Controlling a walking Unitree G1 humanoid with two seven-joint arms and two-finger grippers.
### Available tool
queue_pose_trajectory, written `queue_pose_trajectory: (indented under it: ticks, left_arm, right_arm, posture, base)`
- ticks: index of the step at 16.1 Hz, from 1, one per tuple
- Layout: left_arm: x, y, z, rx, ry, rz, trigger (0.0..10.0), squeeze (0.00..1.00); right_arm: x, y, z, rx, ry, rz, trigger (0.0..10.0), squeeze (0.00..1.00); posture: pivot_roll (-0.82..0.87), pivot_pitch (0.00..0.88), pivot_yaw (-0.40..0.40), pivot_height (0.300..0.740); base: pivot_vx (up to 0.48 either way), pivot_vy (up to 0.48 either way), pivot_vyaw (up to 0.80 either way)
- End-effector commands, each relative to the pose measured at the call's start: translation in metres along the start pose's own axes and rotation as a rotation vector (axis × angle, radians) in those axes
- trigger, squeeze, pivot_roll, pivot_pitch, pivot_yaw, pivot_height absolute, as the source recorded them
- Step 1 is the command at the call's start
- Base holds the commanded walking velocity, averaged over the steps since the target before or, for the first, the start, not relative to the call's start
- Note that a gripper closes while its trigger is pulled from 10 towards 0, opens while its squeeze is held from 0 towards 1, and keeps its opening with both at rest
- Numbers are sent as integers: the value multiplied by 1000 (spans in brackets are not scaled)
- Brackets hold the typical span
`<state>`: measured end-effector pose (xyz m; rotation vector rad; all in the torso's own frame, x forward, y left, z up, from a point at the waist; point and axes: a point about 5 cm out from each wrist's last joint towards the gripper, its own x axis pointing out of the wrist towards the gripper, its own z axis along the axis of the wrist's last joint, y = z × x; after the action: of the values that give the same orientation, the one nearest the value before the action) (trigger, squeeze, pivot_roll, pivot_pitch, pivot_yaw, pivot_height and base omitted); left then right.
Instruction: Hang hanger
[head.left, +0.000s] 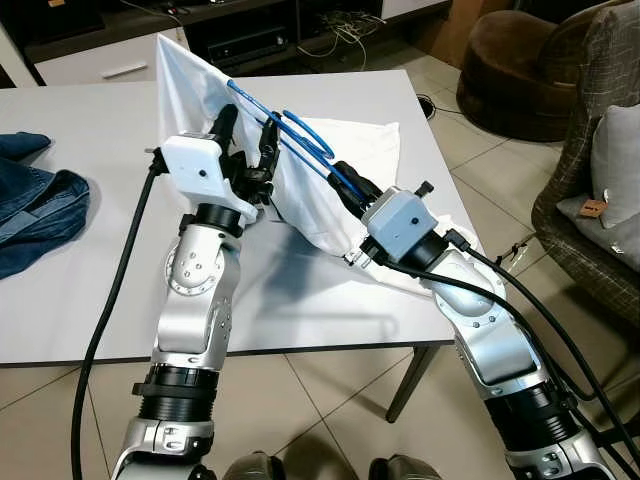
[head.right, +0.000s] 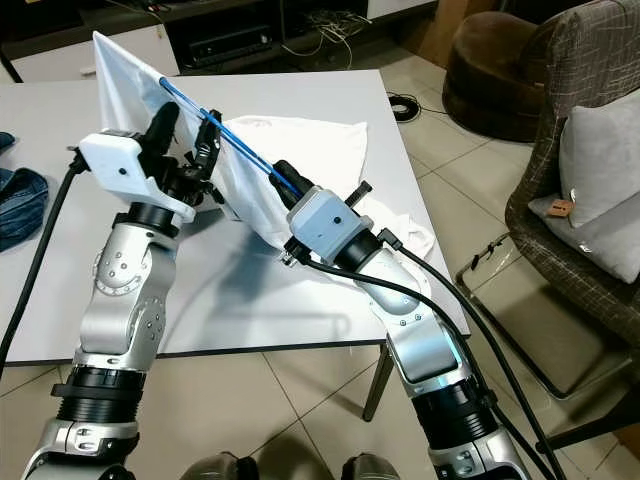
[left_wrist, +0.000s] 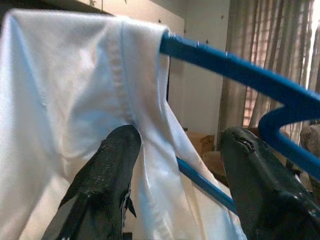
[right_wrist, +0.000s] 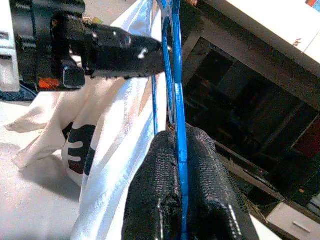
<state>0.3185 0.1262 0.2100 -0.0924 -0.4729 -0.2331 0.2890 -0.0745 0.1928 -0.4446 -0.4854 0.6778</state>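
Pinching blue hanger w/ right tool, left tool open round white shirt, hanger partly hidden.

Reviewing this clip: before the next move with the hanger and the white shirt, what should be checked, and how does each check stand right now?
1. Right gripper shut on the blue hanger: ok, fingers pinch its wire.
2. Left gripper around the white shirt near the collar: open, fabric and a hanger bar between its fingers; grip not ok yet.
3. Hanger end inside the shirt shoulder: ok on the side the left wrist view shows; the other shoulder, cannot tell.
4. Shirt lifted off the table: not ok, its lower part lies on it.
5. Denim garment apart from the shirt: ok.
6. Rail to hang on: cannot tell.
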Motion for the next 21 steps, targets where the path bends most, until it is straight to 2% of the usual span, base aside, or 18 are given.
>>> queue_pose_trajectory:
  ticks: [1, 3, 4, 5, 18, 21]
  left_arm:
    - [1, 2, -4, 24, 32, -3, 9490, 0]
    - [2, 4, -3, 24, 23, 15, 7961, 0]
    - [3, 5, -2, 21, 21, 23, 3098, 0]
    - [3, 6, -2, 17, 20, 29, 0, 0]
    - [3, 3, 1, 6, -9, 1, 0, 0]
    - [1, -2, 2, 37, -24, -31, 0, 0]
  right_arm:
    - [2, 1, 10, 5, -53, 7, 10000, 0]
    - [1, 1, 11, 7, -58, 8, 10000, 0]
    - [1, 1, 11, 8, -60, 8, 10000, 0]
    - [1, 1, 12, 8, -63, 9, 10000, 0]
    - [0, 2, 14, 1, -73, 17, 10000, 0]
    - [0, 2, 12, -6, -61, 13, 10000, 0]
  posture:
    - [-73, 50, 52, 740]
    - [-74, 51, 52, 740]
    - [-74, 52, 52, 740]
    - [-74, 53, 52, 740]
    - [-78, 57, 53, 740]
    - [-78, 57, 53, 740]
  base:
    - [0, 0, 0]
    - [0, 0, 0]
    - [0, 0, 0]
    - [0, 0, 0]
    - [0, 0, 0]
    - [0, 0, 0]
